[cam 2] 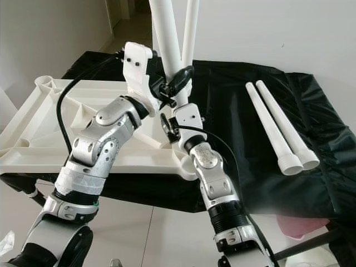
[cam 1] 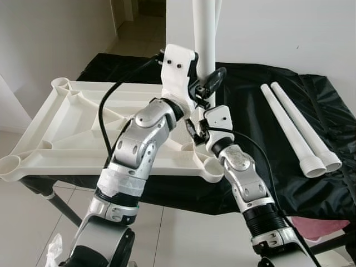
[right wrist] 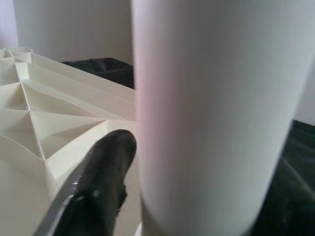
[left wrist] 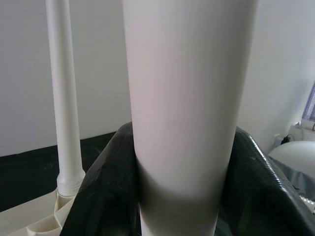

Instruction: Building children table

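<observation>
Standing upright at upturned tabletop's (cam 1: 67, 133) near right corner: white table leg (cam 2: 167, 39) | left hand (cam 2: 177, 78) clamps it | right hand (cam 1: 196, 129) is lower | two spare legs (cam 1: 295, 130) lying on black-covered counter (cam 1: 334, 111)

1. Both upright legs (cam 2: 167, 39) run off the top edge; their upper ends cannot be seen.
2. The arms hide the near leg's foot and socket.
3. The right tool (right wrist: 101, 184) is blurred; only one finger shows, so its grip is unclear.
</observation>
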`<state>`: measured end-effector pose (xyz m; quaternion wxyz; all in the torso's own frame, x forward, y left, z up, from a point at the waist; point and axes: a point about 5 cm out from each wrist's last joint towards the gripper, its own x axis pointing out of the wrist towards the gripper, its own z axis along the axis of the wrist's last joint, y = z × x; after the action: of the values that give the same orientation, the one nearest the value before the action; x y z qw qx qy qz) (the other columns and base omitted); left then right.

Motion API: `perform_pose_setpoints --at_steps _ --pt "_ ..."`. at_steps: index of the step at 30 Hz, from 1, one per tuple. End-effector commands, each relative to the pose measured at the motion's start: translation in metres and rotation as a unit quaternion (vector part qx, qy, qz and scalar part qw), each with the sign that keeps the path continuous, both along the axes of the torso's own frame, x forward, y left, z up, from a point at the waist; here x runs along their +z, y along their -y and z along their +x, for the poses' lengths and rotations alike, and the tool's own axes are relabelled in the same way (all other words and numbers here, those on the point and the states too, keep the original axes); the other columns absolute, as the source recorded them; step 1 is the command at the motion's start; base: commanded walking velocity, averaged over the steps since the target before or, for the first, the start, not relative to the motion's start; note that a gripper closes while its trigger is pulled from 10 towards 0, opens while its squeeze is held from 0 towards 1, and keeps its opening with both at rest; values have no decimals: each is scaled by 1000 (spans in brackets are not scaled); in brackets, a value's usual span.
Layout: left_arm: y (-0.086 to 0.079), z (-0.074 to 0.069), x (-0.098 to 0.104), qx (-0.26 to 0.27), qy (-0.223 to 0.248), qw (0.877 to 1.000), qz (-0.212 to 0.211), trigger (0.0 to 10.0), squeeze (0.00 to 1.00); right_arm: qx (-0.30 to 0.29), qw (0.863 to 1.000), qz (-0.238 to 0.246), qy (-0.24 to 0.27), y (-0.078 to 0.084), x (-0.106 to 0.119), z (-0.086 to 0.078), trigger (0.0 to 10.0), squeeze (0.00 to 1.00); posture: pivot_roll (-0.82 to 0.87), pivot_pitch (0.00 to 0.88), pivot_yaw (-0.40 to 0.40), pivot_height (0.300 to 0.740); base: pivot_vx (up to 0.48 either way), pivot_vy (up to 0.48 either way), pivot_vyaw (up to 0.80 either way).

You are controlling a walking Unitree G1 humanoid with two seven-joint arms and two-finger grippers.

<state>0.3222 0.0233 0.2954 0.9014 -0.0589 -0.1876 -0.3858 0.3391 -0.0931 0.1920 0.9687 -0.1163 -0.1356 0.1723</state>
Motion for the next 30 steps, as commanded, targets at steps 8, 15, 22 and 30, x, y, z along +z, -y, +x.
perform_pose_setpoints --at_steps 8,15,22,30 --pt "6 -6 -1 1 2 1000 5 10000 0 -3 1000 6 -11 0 -4 1 0 0 14 44 -17 740 0 0 0" --pt "12 -13 -6 -42 -10 999 6 10000 1000 -18 999 37 -24 0 -2 3 10000 0 19 41 -21 740 0 0 0" --pt "10 -14 -5 -39 -8 999 7 10000 0 -34 996 73 -39 4 -2 5 10000 0 19 37 -22 740 0 0 0" --pt "-8 -10 8 -45 -43 995 -79 10000 0 -67 991 98 -58 16 -8 6 10000 0 23 26 -21 740 0 0 0"
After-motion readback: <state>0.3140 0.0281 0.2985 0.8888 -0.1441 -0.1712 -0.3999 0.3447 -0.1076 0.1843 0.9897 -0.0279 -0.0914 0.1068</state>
